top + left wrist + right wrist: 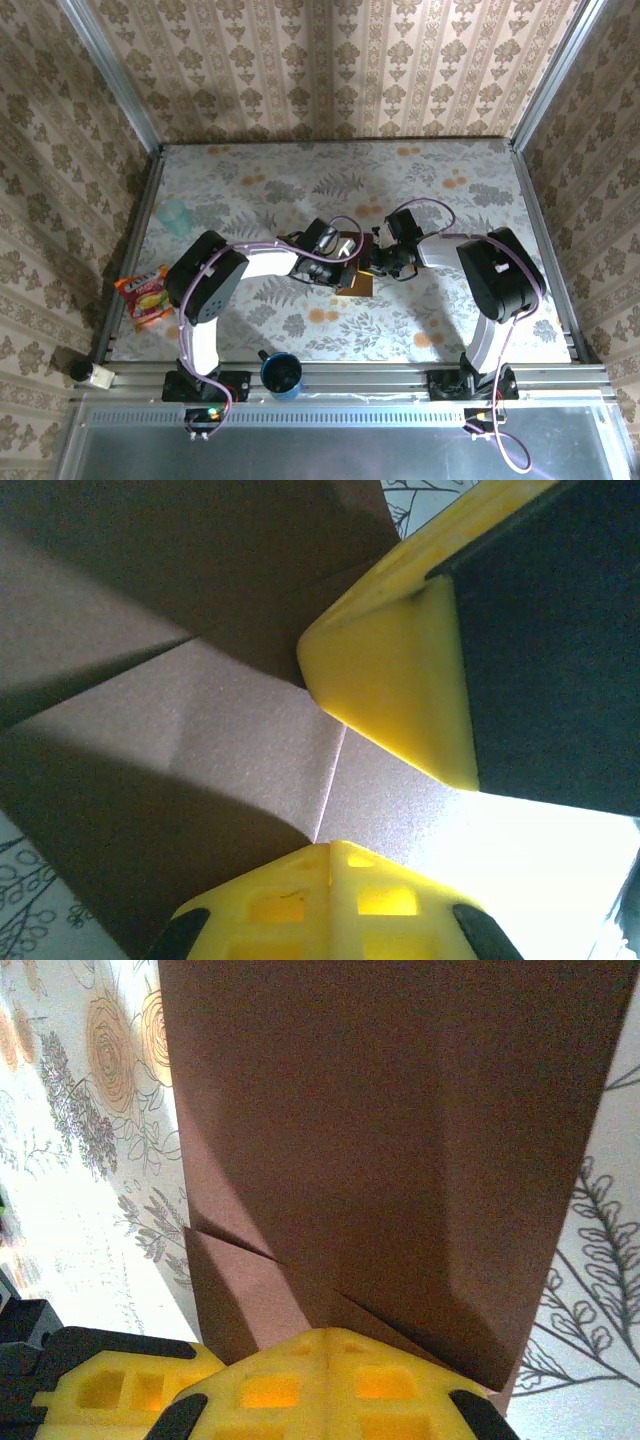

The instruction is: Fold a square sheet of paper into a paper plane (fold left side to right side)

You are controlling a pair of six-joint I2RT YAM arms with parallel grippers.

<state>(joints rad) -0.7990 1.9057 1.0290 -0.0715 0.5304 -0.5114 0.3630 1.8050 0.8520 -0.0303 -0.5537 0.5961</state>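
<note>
The square sheet of paper [357,284], dark reddish-brown, lies folded on the table's middle, between the two arms. In the left wrist view the paper [200,710] shows a straight centre crease and angled flaps. The right wrist view has the paper [400,1110] as a long layered strip with diagonal folds near my fingers; as a paper plane it is this folded shape. My left gripper [342,262] [332,852] is shut, its tips on the crease. My right gripper [373,262] [328,1338] is shut, tips pressed on the folded end. The two grippers stand close together.
A dark blue cup [282,372] stands at the near edge between the arm bases. A pale green cup [175,215] sits at the far left, and an orange snack packet [145,296] lies at the left edge. Metal frame rails border the table.
</note>
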